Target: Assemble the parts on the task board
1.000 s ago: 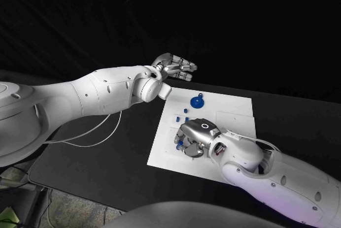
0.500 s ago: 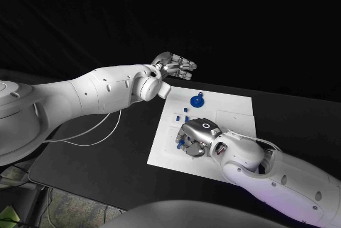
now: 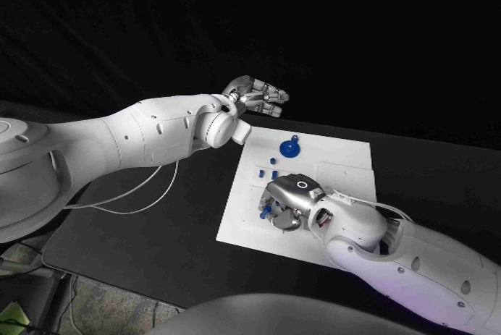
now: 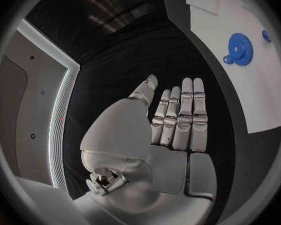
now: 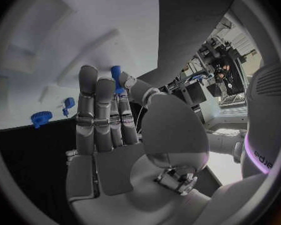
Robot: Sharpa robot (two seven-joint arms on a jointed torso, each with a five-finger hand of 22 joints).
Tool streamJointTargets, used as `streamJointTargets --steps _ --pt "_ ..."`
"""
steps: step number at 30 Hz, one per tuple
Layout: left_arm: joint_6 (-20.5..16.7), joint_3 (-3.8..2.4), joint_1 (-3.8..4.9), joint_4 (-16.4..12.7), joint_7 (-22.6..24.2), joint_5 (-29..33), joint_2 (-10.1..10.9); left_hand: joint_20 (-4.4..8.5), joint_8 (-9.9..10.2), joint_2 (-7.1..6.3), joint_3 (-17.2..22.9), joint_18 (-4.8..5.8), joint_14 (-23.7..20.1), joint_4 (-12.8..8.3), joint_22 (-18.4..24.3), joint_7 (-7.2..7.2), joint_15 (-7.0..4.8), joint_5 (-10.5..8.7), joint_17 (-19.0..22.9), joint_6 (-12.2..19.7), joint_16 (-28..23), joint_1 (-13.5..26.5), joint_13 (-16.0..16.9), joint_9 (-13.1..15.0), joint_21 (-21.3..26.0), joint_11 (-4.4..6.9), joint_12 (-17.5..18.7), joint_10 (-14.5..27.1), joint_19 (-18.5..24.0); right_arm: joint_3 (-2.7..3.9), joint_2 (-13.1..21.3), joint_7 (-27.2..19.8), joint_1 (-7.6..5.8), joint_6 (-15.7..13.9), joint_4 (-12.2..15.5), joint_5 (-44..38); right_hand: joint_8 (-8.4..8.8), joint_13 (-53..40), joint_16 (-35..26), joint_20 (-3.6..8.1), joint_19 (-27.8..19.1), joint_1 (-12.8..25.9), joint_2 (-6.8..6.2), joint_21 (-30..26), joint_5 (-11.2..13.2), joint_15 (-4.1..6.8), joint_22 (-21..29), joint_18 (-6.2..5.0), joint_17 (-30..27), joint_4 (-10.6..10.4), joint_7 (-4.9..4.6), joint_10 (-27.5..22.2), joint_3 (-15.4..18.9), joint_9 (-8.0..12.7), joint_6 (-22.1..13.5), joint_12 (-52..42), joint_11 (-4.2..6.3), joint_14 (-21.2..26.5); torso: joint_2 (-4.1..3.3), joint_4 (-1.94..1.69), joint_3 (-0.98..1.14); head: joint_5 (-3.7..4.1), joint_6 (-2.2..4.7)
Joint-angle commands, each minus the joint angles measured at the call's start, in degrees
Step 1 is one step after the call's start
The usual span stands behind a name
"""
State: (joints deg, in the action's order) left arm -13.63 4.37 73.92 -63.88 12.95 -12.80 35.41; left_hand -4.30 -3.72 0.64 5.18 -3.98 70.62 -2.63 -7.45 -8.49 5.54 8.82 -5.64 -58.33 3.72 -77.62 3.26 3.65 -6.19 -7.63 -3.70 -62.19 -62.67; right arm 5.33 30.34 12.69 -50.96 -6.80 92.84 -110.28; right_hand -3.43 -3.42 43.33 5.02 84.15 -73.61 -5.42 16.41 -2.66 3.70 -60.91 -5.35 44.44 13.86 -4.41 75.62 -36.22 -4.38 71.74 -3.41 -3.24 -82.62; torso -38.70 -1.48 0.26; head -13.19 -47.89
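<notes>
White plate: the task board lies in the middle of the black table, in front of the robot.
Blue gear: a toothed wheel with a small lug sits flat on the board's far part; the left wrist view shows it well apart from that hand's fingers.
Small blue parts: several short pieces lie between the gear and the right hand; another piece shows at the board's left side, held between the right thumb and fingertips.
Right hand: the right hand is down over the near left part of the board, covering what lies beneath it; in its wrist view a blue peg is pinched between thumb and fingertips.
Left hand: the left hand hangs in the air beyond the board's far edge, fingers straight and close together, grasping nothing.
Cable: a thin white cable loops under the left arm above the table.
</notes>
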Motion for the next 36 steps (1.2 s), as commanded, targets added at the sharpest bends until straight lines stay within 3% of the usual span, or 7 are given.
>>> streamJointTargets --steps 1,11,21,26,29,36 --pt "0.54 -0.04 0.01 -0.05 0.46 0.01 -0.10 -0.35 0.06 0.44 0.10 0.62 -0.19 -0.16 0.05 0.16 0.09 -0.16 -0.05 -0.03 -0.14 0.21 0.08 0.04 -0.18 -0.13 0.04 0.40 0.15 -0.16 -0.22 0.52 0.10 1.29 -0.19 -1.21 -0.26 -0.38 -0.42 0.38 1.82 0.05 0.72 0.19 -0.11 0.24 0.00 -1.20 0.13 0.11 -0.15 3.16 0.02 -0.08 0.41 -0.37 2.14 -0.02 -0.01 -0.03 -0.04 0.07 0.03" --pt "0.56 -0.04 0.01 0.03 0.47 0.01 -0.25 -0.35 0.06 0.44 0.10 0.62 -0.19 -0.16 0.05 0.16 0.09 -0.16 -0.05 -0.03 -0.14 0.21 0.08 0.04 -0.18 -0.13 0.04 0.40 0.15 -0.64 -0.93 1.42 0.09 3.45 -0.55 -1.81 -0.24 -0.37 -0.53 0.36 1.70 0.09 0.72 0.10 -0.11 0.22 -0.03 -1.17 0.18 0.17 -0.20 3.06 0.13 -0.04 0.31 -0.35 2.11 0.13 -0.01 -0.02 -0.04 0.26 0.03" --pt "0.63 -0.04 0.01 0.02 0.41 0.01 -0.24 -0.35 0.06 0.44 0.10 0.62 -0.19 -0.16 0.05 0.16 0.09 -0.16 -0.05 -0.03 -0.14 0.21 0.08 0.04 -0.18 -0.13 0.04 0.40 0.15 -1.00 -1.16 1.68 0.09 3.49 -1.01 -1.87 -0.18 -0.35 -0.69 0.14 1.50 0.51 0.33 -0.14 -0.33 0.02 -0.07 -1.23 0.11 0.24 -0.44 2.29 0.27 0.09 -0.33 -0.31 1.87 0.44 -0.01 0.01 -0.01 0.28 -0.06" --pt "0.67 -0.04 0.01 0.01 0.39 0.01 -0.24 -0.38 0.07 0.46 0.03 0.62 -0.25 -0.08 0.13 0.17 0.11 -0.18 -0.04 -0.01 -0.14 0.19 0.08 0.03 -0.17 -0.15 0.05 0.44 0.18 -1.07 -1.10 1.10 0.09 3.07 -1.20 -0.46 -0.13 -0.07 -0.41 -0.66 1.40 2.73 -1.44 -0.52 -3.53 -0.90 0.10 -1.53 0.01 -0.81 -1.28 -2.50 2.95 0.59 -4.16 -0.16 0.54 0.59 0.01 0.01 -0.02 0.29 -0.10" --pt "0.69 -0.04 0.01 0.01 0.38 0.01 -0.22 -0.38 0.07 0.46 0.03 0.62 -0.25 -0.08 0.13 0.17 0.11 -0.18 -0.04 -0.01 -0.14 0.19 0.08 0.03 -0.17 -0.15 0.05 0.44 0.18 -1.12 -0.99 0.54 0.09 2.60 -1.27 0.71 -0.13 0.03 -0.24 -1.60 1.55 3.94 -2.99 -1.16 -5.92 -1.85 0.76 -2.20 -0.30 -1.69 -1.65 -7.44 6.46 0.57 -5.87 -0.10 -0.86 0.71 -0.02 -0.01 0.00 0.31 -0.11" --pt "0.81 -0.04 0.01 0.00 0.30 0.01 -0.17 -0.38 0.07 0.46 0.03 0.62 -0.25 -0.08 0.13 0.17 0.11 -0.18 -0.04 -0.01 -0.14 0.19 0.08 0.03 -0.17 -0.15 0.05 0.44 0.18 -1.15 -0.79 -0.13 0.09 1.08 -1.22 2.23 -0.15 0.05 0.27 -2.45 1.92 2.52 -3.00 -1.93 -5.29 -2.44 2.10 -3.13 -1.26 -1.95 -1.80 -10.42 10.14 0.67 -8.39 -0.18 -1.63 0.98 -0.02 -0.03 0.00 0.42 -0.07"
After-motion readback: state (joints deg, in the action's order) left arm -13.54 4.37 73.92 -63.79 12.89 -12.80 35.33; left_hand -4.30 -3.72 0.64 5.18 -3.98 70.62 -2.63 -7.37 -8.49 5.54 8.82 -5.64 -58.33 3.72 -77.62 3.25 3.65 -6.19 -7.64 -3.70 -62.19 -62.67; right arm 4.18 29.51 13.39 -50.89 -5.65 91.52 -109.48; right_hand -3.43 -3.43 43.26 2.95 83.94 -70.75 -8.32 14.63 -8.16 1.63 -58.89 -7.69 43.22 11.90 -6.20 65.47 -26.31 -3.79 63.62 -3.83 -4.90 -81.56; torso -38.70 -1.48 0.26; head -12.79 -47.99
